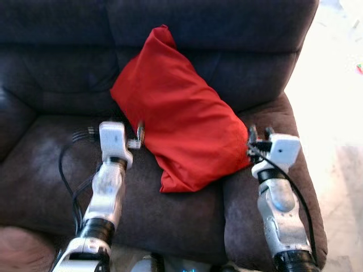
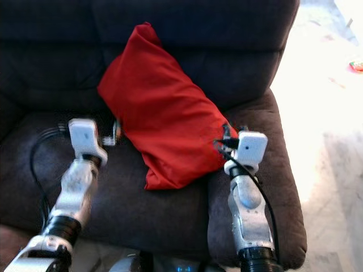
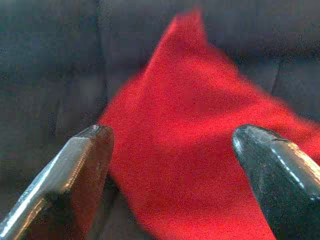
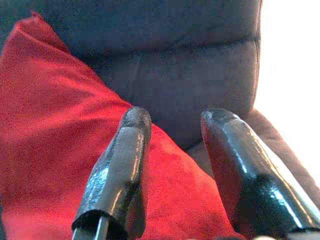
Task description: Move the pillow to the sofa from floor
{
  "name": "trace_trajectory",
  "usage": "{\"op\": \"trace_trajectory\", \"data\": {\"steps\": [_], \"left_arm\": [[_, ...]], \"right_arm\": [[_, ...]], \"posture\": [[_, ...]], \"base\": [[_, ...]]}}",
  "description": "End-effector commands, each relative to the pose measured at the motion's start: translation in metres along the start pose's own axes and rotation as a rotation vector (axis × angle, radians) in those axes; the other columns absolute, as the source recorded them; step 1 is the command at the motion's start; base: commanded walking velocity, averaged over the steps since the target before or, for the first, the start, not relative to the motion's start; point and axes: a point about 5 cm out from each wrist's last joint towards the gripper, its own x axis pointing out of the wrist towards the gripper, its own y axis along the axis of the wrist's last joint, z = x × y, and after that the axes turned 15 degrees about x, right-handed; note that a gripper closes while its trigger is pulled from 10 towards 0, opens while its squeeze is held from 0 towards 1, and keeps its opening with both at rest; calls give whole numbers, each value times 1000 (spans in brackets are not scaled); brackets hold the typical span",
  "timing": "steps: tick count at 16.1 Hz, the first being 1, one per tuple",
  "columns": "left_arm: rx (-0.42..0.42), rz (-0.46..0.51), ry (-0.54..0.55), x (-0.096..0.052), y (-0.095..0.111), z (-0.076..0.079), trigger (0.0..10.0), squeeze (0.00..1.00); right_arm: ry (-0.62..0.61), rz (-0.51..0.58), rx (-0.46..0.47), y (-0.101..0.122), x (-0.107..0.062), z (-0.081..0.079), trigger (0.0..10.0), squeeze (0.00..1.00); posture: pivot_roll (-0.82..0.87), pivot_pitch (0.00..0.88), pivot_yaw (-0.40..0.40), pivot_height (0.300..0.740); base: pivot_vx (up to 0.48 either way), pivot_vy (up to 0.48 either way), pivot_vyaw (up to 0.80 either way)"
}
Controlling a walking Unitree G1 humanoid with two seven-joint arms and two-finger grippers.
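Note:
A red pillow (image 1: 181, 119) lies slanted on the dark sofa's seat (image 1: 51, 170), its upper corner leaning on the backrest. My left gripper (image 3: 175, 140) hovers at the pillow's left edge, open, its two fingers wide apart with the pillow beyond them. My right gripper (image 4: 175, 120) is at the pillow's lower right side, above the sofa's right armrest (image 1: 283, 119). It is open too, with nothing between its fingers; one finger (image 4: 122, 155) is over the red cloth.
Bright tiled floor (image 1: 334, 113) runs along the right of the sofa, with a small coloured thing (image 1: 359, 69) at the far right edge. The sofa's left seat half is bare. Black cables (image 1: 71, 181) hang by my left arm.

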Motion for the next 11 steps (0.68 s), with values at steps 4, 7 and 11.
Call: {"op": "trace_trajectory", "data": {"steps": [4, 7, 11], "left_arm": [[-43, 96, -52, 13, 29, 14, 10000, 0], [-44, 60, -46, 6, 23, 15, 10000, 0], [-51, 68, -56, 6, 27, 16, 10000, 0]], "right_arm": [[7, 8, 10, -4, 4, -8, 10000, 0], [13, 18, 21, -4, 6, -12, 10000, 0], [16, 16, 21, -4, 10, -15, 10000, 0]], "posture": [[15, 85, 88, 739], [9, 69, 88, 739], [20, 81, 82, 739]], "base": [[0, 0, 0], [0, 0, 0], [0, 0, 0]]}}
